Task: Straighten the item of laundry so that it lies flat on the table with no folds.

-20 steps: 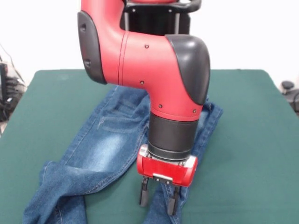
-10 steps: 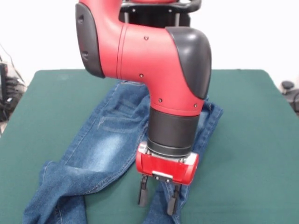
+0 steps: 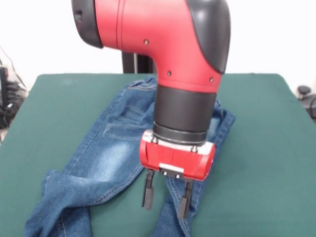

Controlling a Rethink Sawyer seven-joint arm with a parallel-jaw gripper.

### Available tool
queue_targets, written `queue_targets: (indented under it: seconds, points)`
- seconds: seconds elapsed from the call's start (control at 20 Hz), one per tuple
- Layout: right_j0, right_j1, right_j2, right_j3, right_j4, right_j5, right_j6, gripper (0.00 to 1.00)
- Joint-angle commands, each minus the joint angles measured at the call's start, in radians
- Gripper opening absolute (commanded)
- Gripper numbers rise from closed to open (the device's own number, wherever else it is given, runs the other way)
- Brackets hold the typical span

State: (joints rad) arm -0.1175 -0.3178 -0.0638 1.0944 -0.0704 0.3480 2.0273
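Observation:
The blue denim jeans [image 3: 111,153] lie spread on the dark green table [image 3: 261,148], waistband toward the far side and both legs running toward the near edge. The left leg is folded over near its hem at the lower left. My gripper [image 3: 165,196] hangs from the red and black arm above the right leg, near the crotch gap. Its two black fingers [image 3: 147,191] are apart and hold nothing. The arm hides the upper right part of the jeans.
Dark cables and equipment [image 3: 10,98] sit off the table's left side. A dark object [image 3: 306,94] stands off the right edge. Bare green felt lies to the left and right of the jeans.
The arm has risen and come closer to the camera, so it looks bigger. The gripper is slightly higher over the right leg. The jeans have not moved.

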Motion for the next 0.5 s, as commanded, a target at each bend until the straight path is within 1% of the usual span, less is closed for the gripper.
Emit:
queue_targets:
  seconds: [0.05, 0.15, 0.35, 0.5]
  points:
    - [0.043, 0.006, 0.053, 0.05, 0.044, 0.137, 0.12, 1.0]
    - [0.047, 0.012, 0.053, 0.043, 0.046, 0.141, 0.123, 1.0]
    - [0.054, 0.017, 0.058, 0.062, 0.047, 0.119, 0.127, 1.0]
    - [0.055, 0.02, 0.056, 0.051, 0.048, 0.126, 0.124, 1.0]
